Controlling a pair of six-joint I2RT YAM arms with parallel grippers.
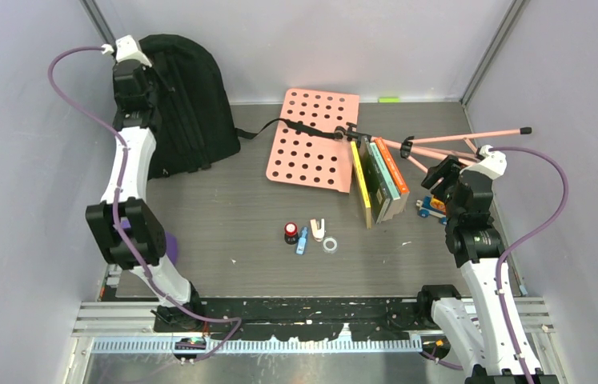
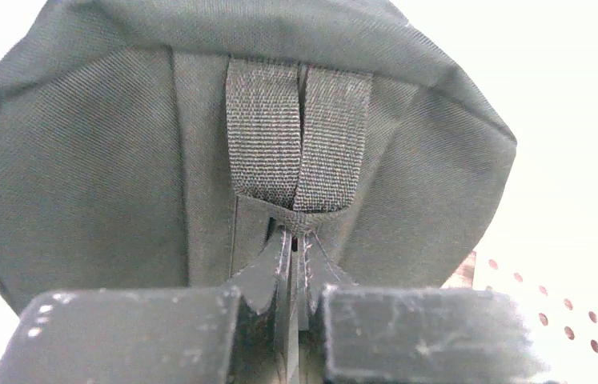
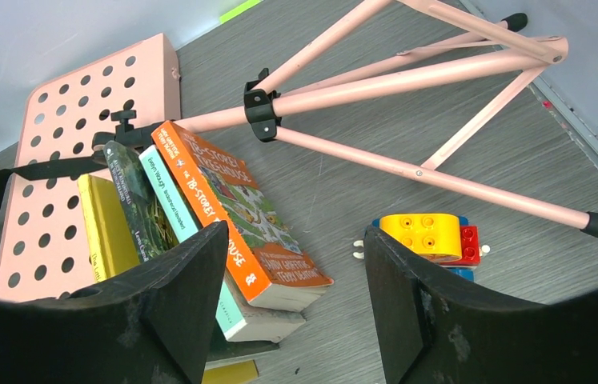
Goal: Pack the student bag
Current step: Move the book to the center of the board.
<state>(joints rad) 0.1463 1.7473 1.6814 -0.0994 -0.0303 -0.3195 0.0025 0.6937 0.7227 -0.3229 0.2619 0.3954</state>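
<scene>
The student bag (image 1: 195, 96) is a large black backpack standing at the back left against the wall. In the left wrist view its rounded top (image 2: 79, 176) fills the frame, with a grey webbing carry loop (image 2: 299, 136) in the middle. My left gripper (image 1: 145, 64) (image 2: 299, 234) is shut, its fingertips pinched together on the lower fold of that loop. My right gripper (image 1: 439, 180) (image 3: 295, 232) hovers open over the table at the right, nothing between its fingers.
A row of books (image 1: 379, 180) (image 3: 223, 200) leans against a pink perforated music stand (image 1: 311, 136) (image 3: 79, 120), whose legs (image 3: 407, 80) stretch to the right. A toy block car (image 1: 431, 208) (image 3: 431, 236) lies under the right gripper. Small items, among them a tape ring (image 1: 330, 244), lie mid-table.
</scene>
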